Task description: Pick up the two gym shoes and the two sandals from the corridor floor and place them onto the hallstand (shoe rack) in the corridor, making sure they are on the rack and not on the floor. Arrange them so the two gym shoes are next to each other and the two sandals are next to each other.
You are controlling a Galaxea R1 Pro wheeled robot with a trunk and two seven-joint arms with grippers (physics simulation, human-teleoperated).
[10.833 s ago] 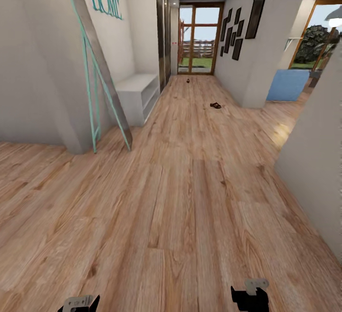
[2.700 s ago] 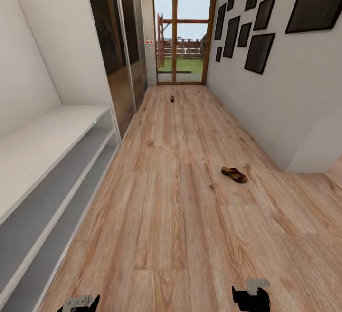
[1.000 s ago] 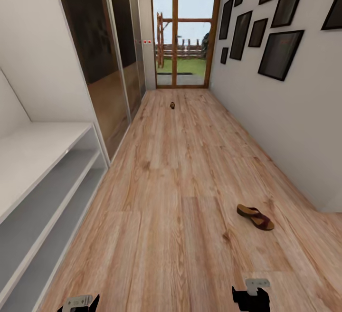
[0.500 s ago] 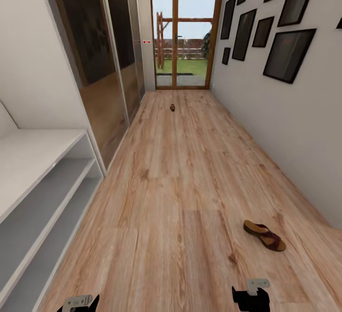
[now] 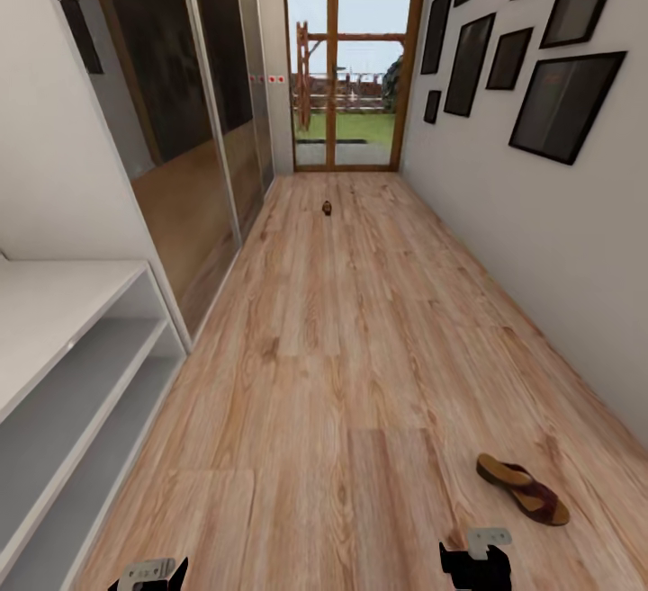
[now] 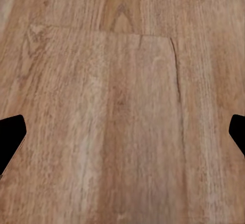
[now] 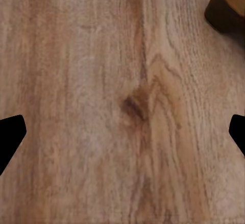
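- The robot is rolling forward along the corridor floor; against the picture half a second ago the whole head view has shifted, which is the camera advancing and not the things sliding.
- One sandal is lying flat on the planks near the right-hand wall, well toward the near edge of the floor, just ahead of and a little to the right of the right gripper. It is sitting lower and farther right in the head view than it was a moment ago, as the robot is drawing up to it.
- The rounded end of that sandal is also showing in the right wrist view, resting on the wood, apart from the fingers.
- A second small dark thing, too small to tell for sure, is lying on the floor far down the corridor, near the glass door; it is keeping about the same place in the view.
- The hallstand is running along the left edge of the floor with its shelf tiers bare; less of its top is showing now than before.
- The right gripper is standing with its fingertips wide apart over bare planks, holding nothing.
- The left gripper is likewise spread open, its fingertips at the two sides of the left wrist view, with wood grain between them.
- Dark picture frames are hanging on the right wall, and mirrored sliding doors are lining the left wall past the hallstand.
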